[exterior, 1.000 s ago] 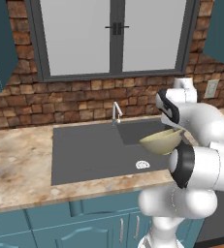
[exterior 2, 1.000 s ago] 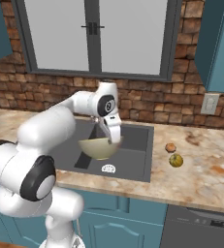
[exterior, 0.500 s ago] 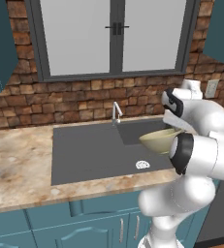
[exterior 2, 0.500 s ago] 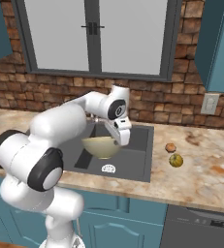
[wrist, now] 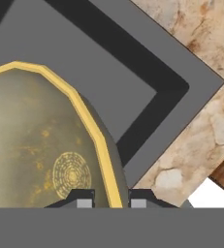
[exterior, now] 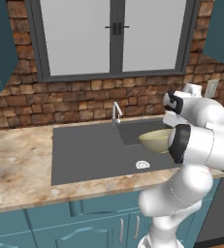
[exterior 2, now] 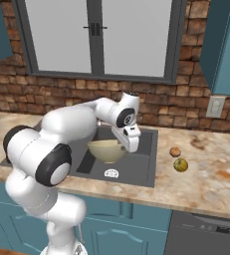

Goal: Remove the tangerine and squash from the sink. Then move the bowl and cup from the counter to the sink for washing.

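Fingertips of the gripper (wrist: pixel 106 199) sit at the bottom centre of the hand view, nearly closed on the thin yellow rim of the bowl (wrist: pixel 40 145), one tip inside the wall and one outside. That bowl takes up the left half of the hand view, its olive-brass inside showing a round ringed mark near the bottom; nothing lies in it. In the right base view the bowl (exterior 2: pixel 107 150) hangs mouth-up and roughly level at centre frame, under the white hand, over the deeper basin of the sink (exterior 2: pixel 141 167); being round, it has no long axis to speak of. In the left base view the bowl (exterior: pixel 155 140) shows at right of centre, partly behind the arm, above the basin's edge. The white drain (exterior 2: pixel 111 173) lies just below the bowl in the frame, and the basin holds nothing else that I can see. The tangerine (exterior 2: pixel 174 151) and the squash (exterior 2: pixel 180 165) rest on the counter (exterior 2: pixel 211 179) at right, close together, the squash lower in the frame.
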Robot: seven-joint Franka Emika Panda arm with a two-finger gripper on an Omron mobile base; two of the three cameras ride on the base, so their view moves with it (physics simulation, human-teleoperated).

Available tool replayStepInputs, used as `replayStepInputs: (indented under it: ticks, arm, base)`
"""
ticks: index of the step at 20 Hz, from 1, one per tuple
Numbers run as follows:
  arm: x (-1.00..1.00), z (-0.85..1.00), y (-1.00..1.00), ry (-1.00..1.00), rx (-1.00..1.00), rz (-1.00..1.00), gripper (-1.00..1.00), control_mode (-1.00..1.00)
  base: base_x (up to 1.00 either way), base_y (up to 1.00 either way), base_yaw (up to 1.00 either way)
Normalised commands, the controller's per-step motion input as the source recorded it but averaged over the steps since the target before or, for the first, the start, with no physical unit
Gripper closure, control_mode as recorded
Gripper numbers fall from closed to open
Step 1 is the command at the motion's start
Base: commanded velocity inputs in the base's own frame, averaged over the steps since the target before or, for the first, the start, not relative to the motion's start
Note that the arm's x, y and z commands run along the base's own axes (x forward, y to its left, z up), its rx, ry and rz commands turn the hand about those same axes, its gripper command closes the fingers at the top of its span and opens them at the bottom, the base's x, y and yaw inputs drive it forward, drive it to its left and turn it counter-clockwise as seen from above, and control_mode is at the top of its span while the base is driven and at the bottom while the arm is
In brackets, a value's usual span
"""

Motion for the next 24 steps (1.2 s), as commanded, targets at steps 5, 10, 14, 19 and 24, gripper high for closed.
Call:
replayStepInputs:
  ticks: [5, 10, 14, 19, 24]
  arm:
    - [0.27, -0.26, -0.04, -0.04, 0.01, 0.02, 1.00, -1.00]
    - [0.29, -0.26, -0.03, -0.03, 0.00, 0.03, 1.00, -1.00]
    - [0.30, -0.25, 0.00, -0.05, 0.02, 0.04, 1.00, -1.00]
    - [0.31, -0.29, 0.00, -0.06, 0.05, 0.06, 1.00, -1.00]
    - [0.33, -0.30, 0.00, -0.04, 0.08, 0.07, 1.00, -1.00]
  base:
    - [0.00, 0.00, 0.00]
    - [0.00, 0.00, 0.00]
    - [0.00, 0.00, 0.00]
    - [0.00, 0.00, 0.00]
    - [0.00, 0.00, 0.00]
